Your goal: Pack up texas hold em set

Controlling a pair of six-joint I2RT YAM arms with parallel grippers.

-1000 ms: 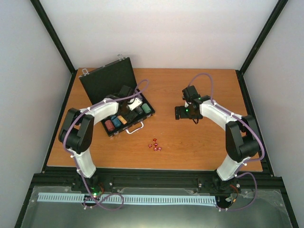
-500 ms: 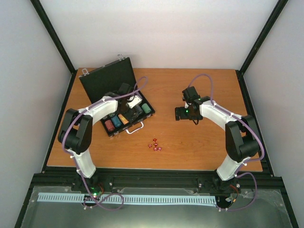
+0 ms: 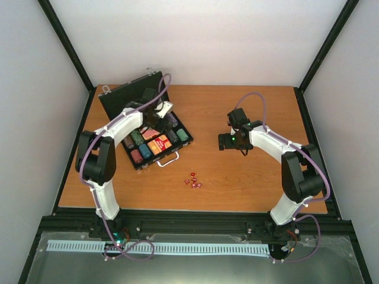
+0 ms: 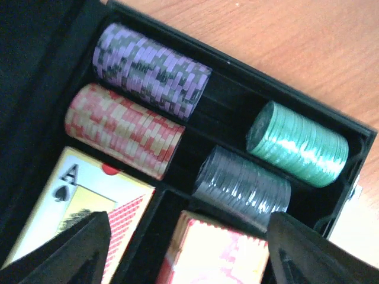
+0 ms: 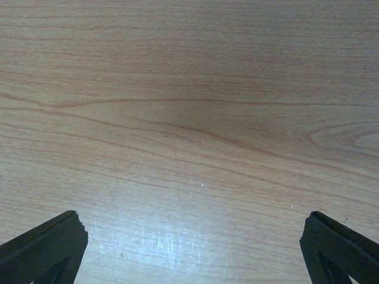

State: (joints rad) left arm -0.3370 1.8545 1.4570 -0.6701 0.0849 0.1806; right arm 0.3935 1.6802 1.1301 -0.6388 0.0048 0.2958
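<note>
Briefcase (image 3: 127,97) sat open at the left rear of the worktop (image 3: 260,183), its long axis running diagonally from near-left to far-right, lid raised on the far side, handle facing near-right. My left claw (image 4: 188,239) hung over its chip stacks (image 4: 151,71) and card boxes (image 3: 157,142), jaws wide, gripping nothing. Dice (image 3: 193,180) lay mid-worktop. Farther right, my right claw (image 5: 189,248) gaped empty.

One briefcase (image 3: 133,97), two card boxes (image 3: 159,143), eight chip stacks (image 4: 296,145), five dice (image 3: 193,180)
</note>
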